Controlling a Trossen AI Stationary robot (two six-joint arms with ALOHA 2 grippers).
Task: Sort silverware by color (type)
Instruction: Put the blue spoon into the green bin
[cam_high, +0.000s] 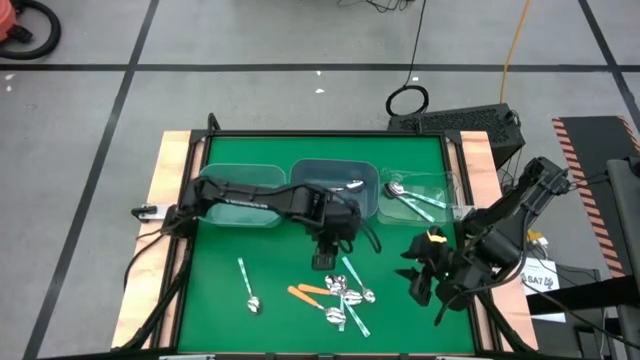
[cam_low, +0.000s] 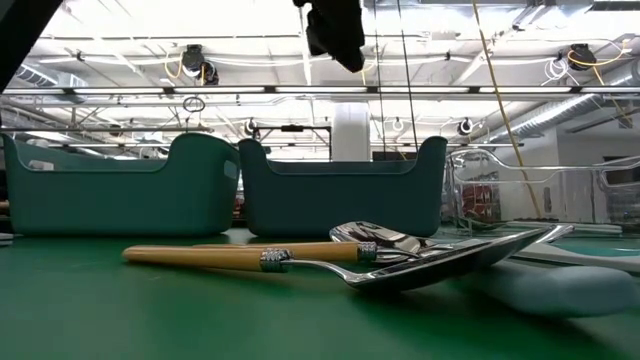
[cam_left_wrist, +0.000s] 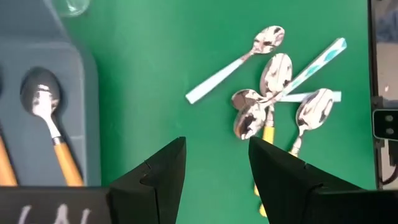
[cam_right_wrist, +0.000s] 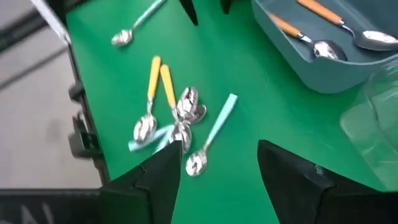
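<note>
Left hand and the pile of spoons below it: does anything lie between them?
No. In the left wrist view, only bare green mat separates the open left hand from the spoon pile.

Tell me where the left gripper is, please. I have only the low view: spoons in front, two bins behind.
Observer: The left gripper hangs open and empty above the mat, at the edge of the spoon pile on the bins' side.
Operator: Is anything in the bins? I see only walls.
Observer: The middle bin holds orange-handled spoons.
Operator: And the right arm?
Observer: The right gripper waits open, to the right of the pile.
</note>
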